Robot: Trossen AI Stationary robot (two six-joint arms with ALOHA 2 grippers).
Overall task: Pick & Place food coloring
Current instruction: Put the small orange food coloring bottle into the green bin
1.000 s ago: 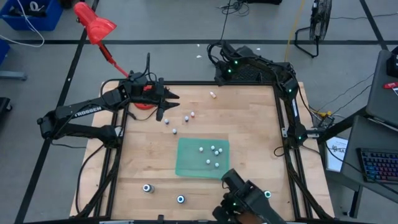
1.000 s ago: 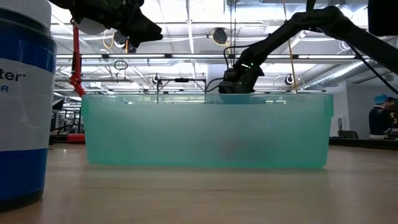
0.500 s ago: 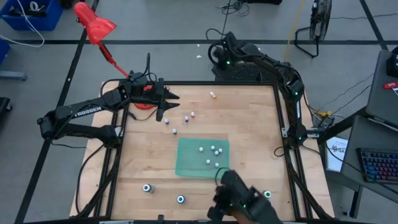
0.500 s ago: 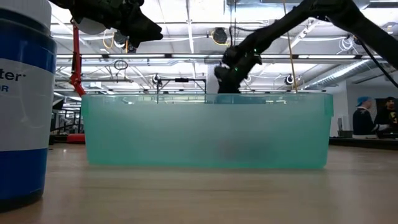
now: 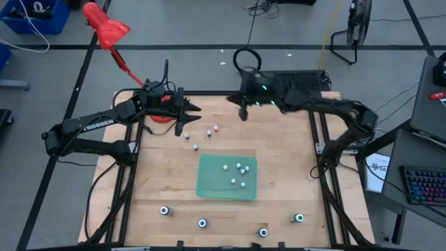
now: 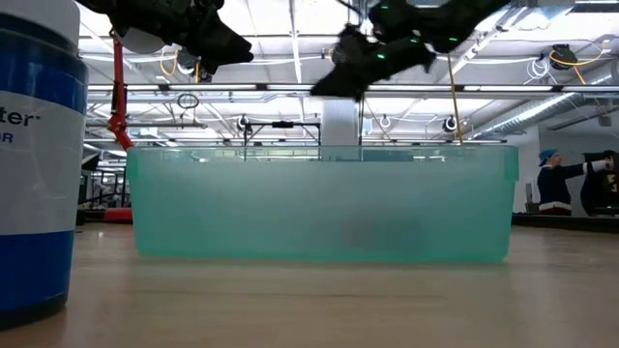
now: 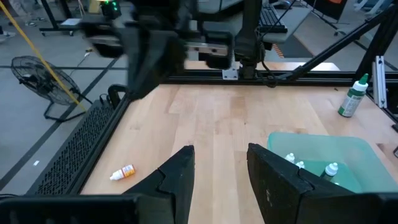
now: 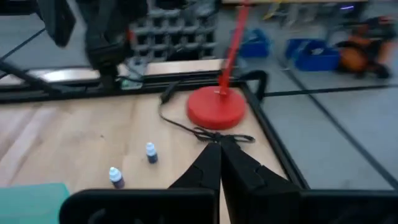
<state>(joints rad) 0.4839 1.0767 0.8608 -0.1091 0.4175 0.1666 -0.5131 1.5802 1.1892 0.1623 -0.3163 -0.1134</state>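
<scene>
Several tiny whitish food coloring bottles (image 5: 238, 167) stand in the pale teal tray (image 5: 209, 188). Others stand loose on the wood near it (image 5: 208, 132), and one lies by the far edge (image 5: 238, 106). Larger dark round jars (image 5: 202, 224) stand along the near edge. My left gripper (image 5: 197, 108) hovers open over the far left of the table, its fingers (image 7: 180, 168) with nothing between them. My right gripper (image 5: 242, 115) hangs shut over the far middle (image 8: 219, 146), above the lying bottle and clear of it.
A red round base (image 5: 162, 115) with a red rod stands at the far left corner, under my left arm. In the low view a big blue-and-white container (image 6: 39, 155) stands close at the left. The tray's wall (image 6: 319, 203) fills the middle.
My right gripper has risen from low beyond the far edge and swung in over the table's far middle. It has tipped up from pointing down to nearly level. It stays shut. A dark shape at the near edge has left the high view, and a jar shows there now.
</scene>
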